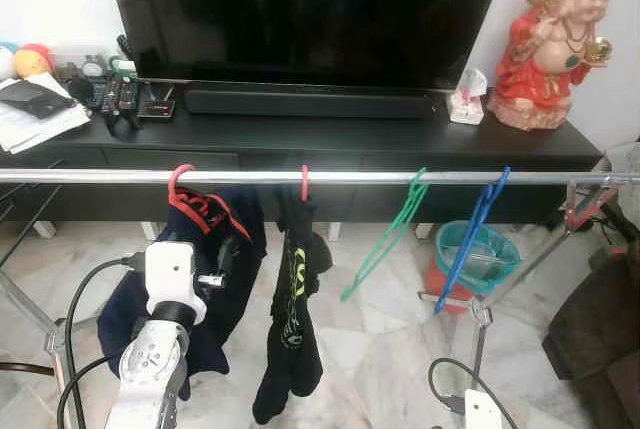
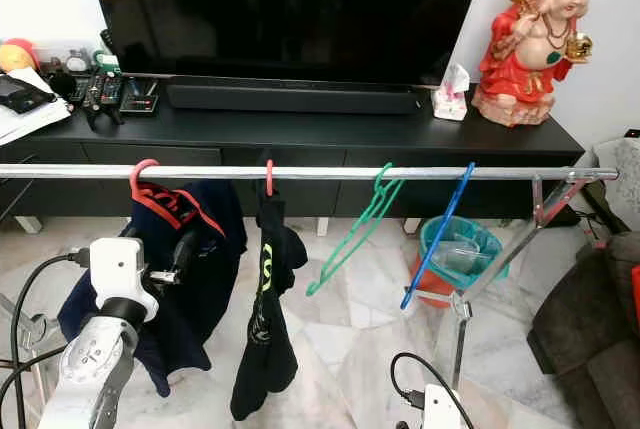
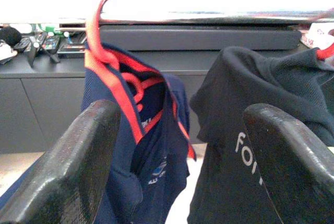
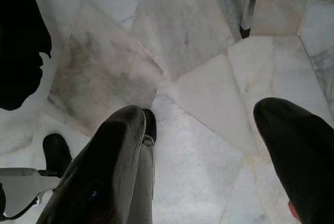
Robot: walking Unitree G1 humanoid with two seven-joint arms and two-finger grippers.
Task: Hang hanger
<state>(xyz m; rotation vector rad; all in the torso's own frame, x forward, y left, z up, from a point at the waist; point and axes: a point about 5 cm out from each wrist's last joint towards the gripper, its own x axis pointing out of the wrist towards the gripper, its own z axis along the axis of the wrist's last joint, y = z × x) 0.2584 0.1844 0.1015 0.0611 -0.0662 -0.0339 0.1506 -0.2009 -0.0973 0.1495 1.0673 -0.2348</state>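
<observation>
Red hanger (image 1: 180,189) with navy shirt (image 3: 151,145) hooked on rail (image 1: 330,177). Left gripper (image 3: 177,161) apart, empty, just before it; back off straight, no snagging. Right gripper (image 4: 209,166) apart, floorward.

Black shirt (image 3: 261,145): white letters "fo…", rest hidden behind gripper finger. Navy shirt (image 3: 151,166): small white print, unreadable.

Four hangers are counted on one rail (image 1: 350,177): two red (image 1: 180,184) (image 1: 304,184), one green (image 1: 385,234), one blue (image 1: 470,239); two garments (image 1: 195,289) (image 1: 292,319) are hung.
</observation>
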